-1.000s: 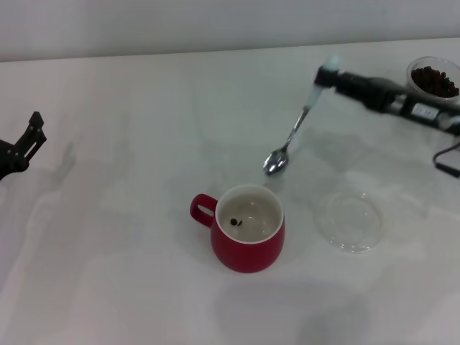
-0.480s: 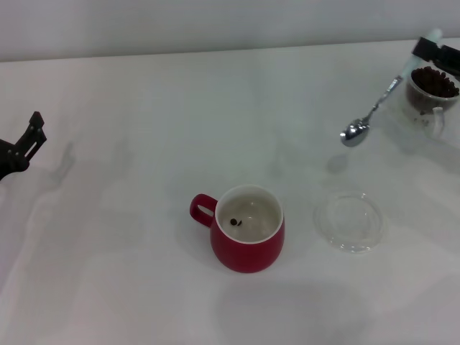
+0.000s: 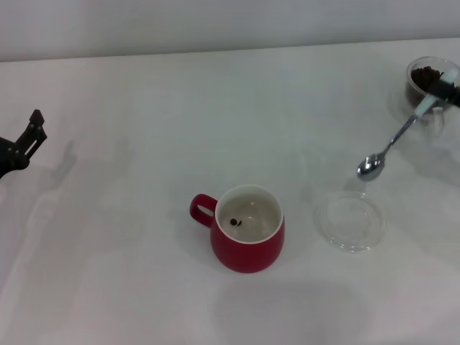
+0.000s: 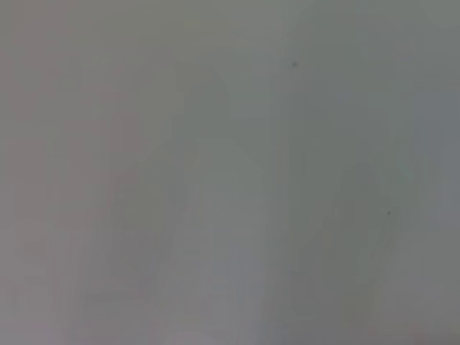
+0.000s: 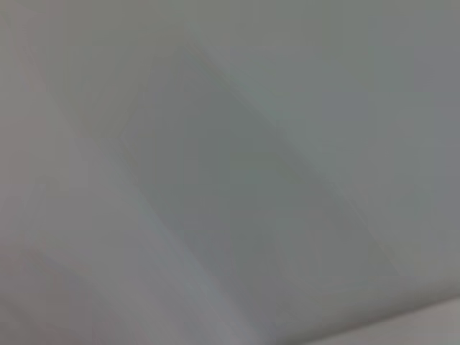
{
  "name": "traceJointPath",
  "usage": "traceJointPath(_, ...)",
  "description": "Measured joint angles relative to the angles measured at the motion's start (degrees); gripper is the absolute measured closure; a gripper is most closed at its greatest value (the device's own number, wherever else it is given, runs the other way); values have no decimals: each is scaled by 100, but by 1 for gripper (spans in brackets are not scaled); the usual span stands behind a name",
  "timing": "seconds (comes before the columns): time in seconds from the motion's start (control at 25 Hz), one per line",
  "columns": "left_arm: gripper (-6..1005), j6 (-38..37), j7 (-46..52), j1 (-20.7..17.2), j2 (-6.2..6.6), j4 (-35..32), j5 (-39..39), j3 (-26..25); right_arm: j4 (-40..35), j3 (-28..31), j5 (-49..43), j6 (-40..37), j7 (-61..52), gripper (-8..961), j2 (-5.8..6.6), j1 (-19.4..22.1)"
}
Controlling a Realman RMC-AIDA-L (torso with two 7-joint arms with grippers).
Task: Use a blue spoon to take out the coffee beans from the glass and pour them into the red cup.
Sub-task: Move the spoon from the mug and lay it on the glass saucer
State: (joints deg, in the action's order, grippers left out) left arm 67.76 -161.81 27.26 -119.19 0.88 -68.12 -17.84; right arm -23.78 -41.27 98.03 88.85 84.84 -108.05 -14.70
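Head view: right gripper [image 3: 447, 89] grips the blue spoon [image 3: 394, 143] beside the glass [image 3: 429, 85] — bowl empty; lower it to put it down.

Left gripper [image 3: 34, 123] matte black, angular pointed fingers with small pale screw heads along them, a chunky black body behind, right gripper [image 3: 451, 88] only a dark black sliver at the head view's edge, both wrist views blank pale grey
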Motion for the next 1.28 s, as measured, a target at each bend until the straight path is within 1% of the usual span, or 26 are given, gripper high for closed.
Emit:
traceJointPath(0.04, 138, 0, 0, -1, 0, 0, 0, 0, 2, -4, -117, -5, 106, 809, -46, 35)
traceJointPath(0.08, 138, 0, 0, -8, 1, -2, 1, 0, 2, -4, -117, -5, 106, 809, -46, 35)
traceJointPath(0.28, 138, 0, 0, -53, 2, -21, 13, 0, 4, 21, -468, -85, 446, 809, -162, 134)
traceJointPath(0.48, 138, -4, 0, -86, -5, -26, 18, 7, 5, 21, -749, -418, 805, 808, -272, 198)
traceJointPath(0.6, 138, -6, 0, -93, -7, -19, 30, 20, 5, -15, -779, -686, 1047, 808, -378, 231)
traceJointPath(0.72, 137, -8, 0, -98, -9, -4, 34, 25, 5, -21, -858, -865, 1207, 808, -434, 228)
traceJointPath(0.96, 137, -8, 0, -98, -17, 0, 36, 24, 5, -28, -933, -979, 1231, 808, -467, 201)
traceJointPath(1.28, 137, -9, 0, -79, -9, 0, 33, 3, 5, 18, -935, -975, 1199, 810, -432, 196)
